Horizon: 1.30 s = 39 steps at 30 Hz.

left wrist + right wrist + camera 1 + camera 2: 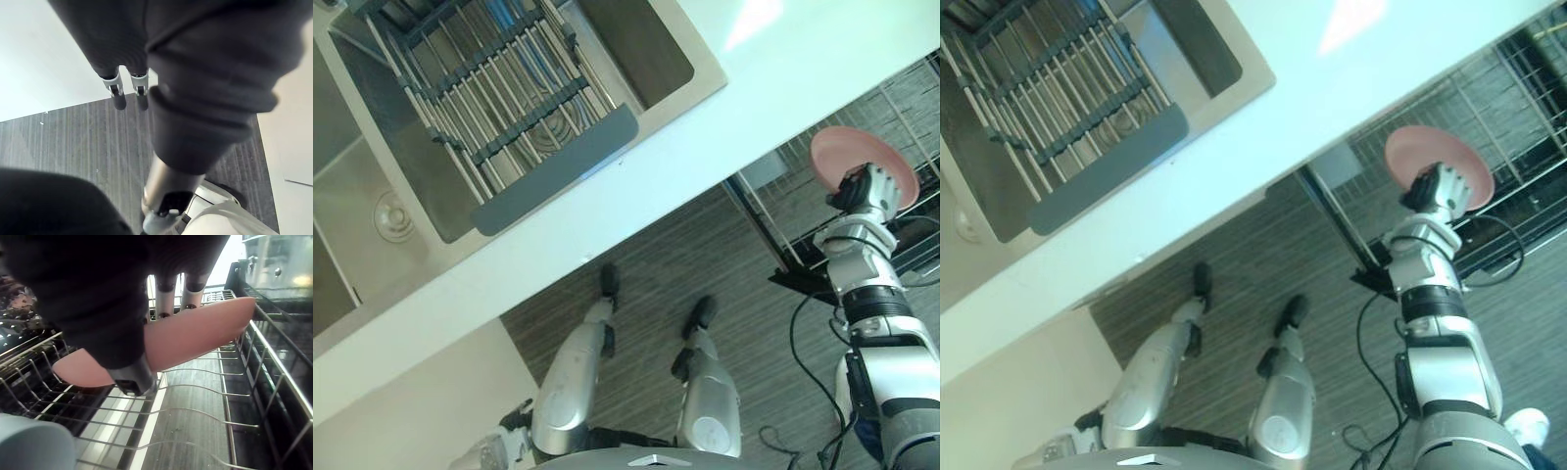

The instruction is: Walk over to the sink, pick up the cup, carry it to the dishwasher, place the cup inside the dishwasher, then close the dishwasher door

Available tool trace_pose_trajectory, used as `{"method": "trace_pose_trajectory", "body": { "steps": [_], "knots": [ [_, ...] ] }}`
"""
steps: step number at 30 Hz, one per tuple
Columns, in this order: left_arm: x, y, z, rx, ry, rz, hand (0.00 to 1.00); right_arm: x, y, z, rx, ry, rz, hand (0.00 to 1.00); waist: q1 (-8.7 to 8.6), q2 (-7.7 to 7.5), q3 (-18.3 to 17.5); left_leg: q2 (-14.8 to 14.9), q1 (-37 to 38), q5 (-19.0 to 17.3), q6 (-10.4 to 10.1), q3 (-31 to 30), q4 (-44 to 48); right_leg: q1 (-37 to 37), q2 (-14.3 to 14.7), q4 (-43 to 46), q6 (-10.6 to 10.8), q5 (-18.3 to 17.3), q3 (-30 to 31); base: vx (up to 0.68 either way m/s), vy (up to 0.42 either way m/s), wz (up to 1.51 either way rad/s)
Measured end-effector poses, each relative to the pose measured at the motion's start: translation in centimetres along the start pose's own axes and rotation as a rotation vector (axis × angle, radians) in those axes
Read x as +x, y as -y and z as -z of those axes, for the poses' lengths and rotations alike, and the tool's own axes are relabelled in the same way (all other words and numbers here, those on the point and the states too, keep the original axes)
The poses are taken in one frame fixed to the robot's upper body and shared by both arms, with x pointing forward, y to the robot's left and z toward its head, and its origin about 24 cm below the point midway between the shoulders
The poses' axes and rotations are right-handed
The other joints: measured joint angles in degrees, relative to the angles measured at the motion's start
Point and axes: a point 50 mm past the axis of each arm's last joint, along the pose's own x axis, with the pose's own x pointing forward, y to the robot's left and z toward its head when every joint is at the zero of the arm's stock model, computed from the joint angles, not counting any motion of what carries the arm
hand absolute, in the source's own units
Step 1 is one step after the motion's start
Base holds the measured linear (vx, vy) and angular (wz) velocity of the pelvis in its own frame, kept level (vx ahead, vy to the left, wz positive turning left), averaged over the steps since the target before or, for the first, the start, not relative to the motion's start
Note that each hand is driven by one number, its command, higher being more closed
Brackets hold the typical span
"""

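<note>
Right hand [871, 191] grips pink plate [842, 147] above dishwasher rack [281, 371].
Plate spans crosswise under curled fingers [165, 296], frame right; left hand [117, 95] hangs slack.

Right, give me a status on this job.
Done: pickup and carry, since the load is away from the sink. In hand: the right hand grips a pink plate, not a cup, above the dishwasher rack. Left: set it in the rack, let go, close the door. The left hand hangs open.
</note>
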Motion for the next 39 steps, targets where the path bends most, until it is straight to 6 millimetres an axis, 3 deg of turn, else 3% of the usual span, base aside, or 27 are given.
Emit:
{"method": "trace_pose_trajectory", "body": {
  "steps": [1, 3, 16, 22, 29, 32, 35, 37, 38, 39],
  "knots": [
    [0.1, 0.3, 0.0, -0.003, -0.003, 0.009, 0.0, 0.2, 0.3, 0.3, -0.011, -0.016, 0.007, 0.0, -0.16, 0.82, 0.0, -0.07, -0.31, 0.0, 0.01, 0.01, 0.05, -0.6, -0.14, 0.26, 0.0, 0.01, 0.15, 0.02, 0.017, -0.08],
    [0.3, 0.8, 0.1, 0.011, -0.016, 0.026, 0.0, 0.3, 0.5, 1.0, -0.034, -0.044, 0.011, 0.0, -0.34, 2.06, -0.13, -0.13, -0.83, -0.02, 0.01, 0.01, 0.2, -1.45, -0.28, 0.69, 0.0, 0.0, 0.46, 0.02, 0.012, -0.12],
    [0.6, 1.5, 0.1, 0.033, -0.06, 0.056, 0.0, 0.3, 0.5, 0.8, -0.006, -0.052, -0.016, 0.0, -0.69, 4.27, -1.59, -0.91, -1.42, 0.01, -0.51, -1.68, 0.3, -4.64, -1.56, 5.01, -0.41, -1.45, 1.98, 0.01, 0.001, -0.03],
    [0.6, 1.4, 0.2, 0.035, -0.071, 0.049, 0.0, 0.1, 2.0, -2.1, 0.096, 0.085, 0.048, 0.0, -1.82, 4.36, -1.65, -0.95, 0.33, 0.07, -0.47, -0.89, -0.3, -4.1, -1.78, 5.65, -0.26, -1.58, 3.3, 0.01, -0.01, -0.07],
    [0.4, 0.9, 1.0, 0.023, -0.098, 0.013, 0.0, -1.0, 5.6, -4.5, 0.275, 0.229, 0.206, 0.0, -4.94, 4.24, -1.58, -0.99, 6.87, 0.19, -0.58, -0.05, -3.07, 0.3, -1.78, 6.14, -0.18, -2.99, 4.34, 0.05, -0.036, -0.11],
    [0.1, 0.4, 1.3, 0.01, -0.092, -0.008, 0.0, -1.4, 8.0, -3.2, 0.386, 0.212, 0.331, 0.0, -6.48, 3.75, -1.35, -0.91, 10.4, 0.2, -0.7, 0.03, -4.35, 3.41, -1.54, 5.74, 0.2, -3.42, 4.42, 0.08, -0.044, -0.07],
    [-0.5, -0.2, 1.3, -0.032, -0.057, -0.015, 0.0, -2.1, 9.5, 0.2, 0.503, 0.105, 0.43, 0.0, -8.0, 2.11, -1.5, -0.63, 13.73, 0.34, -0.5, 0.07, -5.38, 6.66, -1.05, 5.28, 0.67, -3.63, 4.41, 0.1, -0.047, -0.07],
    [-0.8, -1.1, 1.3, -0.068, -0.041, -0.038, 0.0, -3.0, 8.8, 3.8, 0.681, -0.053, 0.425, 0.0, -9.09, -0.56, -2.63, -0.01, 16.14, -0.09, -0.99, 0.3, -5.83, 9.01, -0.34, 4.31, 0.72, -3.82, 4.5, 0.09, -0.055, -0.15],
    [-0.9, -1.4, 1.4, -0.083, -0.039, -0.047, 0.0, -3.3, 8.6, 4.9, 0.732, -0.101, 0.423, 1.0, -9.3, -1.28, -3.04, 0.15, 16.72, -0.14, -1.07, 0.35, -6.12, 9.52, -0.11, 4.06, 0.69, -3.9, 4.49, 0.07, -0.057, -0.14],
    [-1.2, -2.0, 1.8, -0.104, -0.043, -0.063, 0.0, -4.1, 8.2, 7.1, 0.82, -0.192, 0.435, 1.0, -9.71, -2.57, -3.89, 0.5, 17.55, -0.5, -1.55, 0.48, -6.24, 10.18, 0.29, 3.76, 0.57, -4.09, 4.51, 0.06, -0.053, -0.1]
  ]
}}
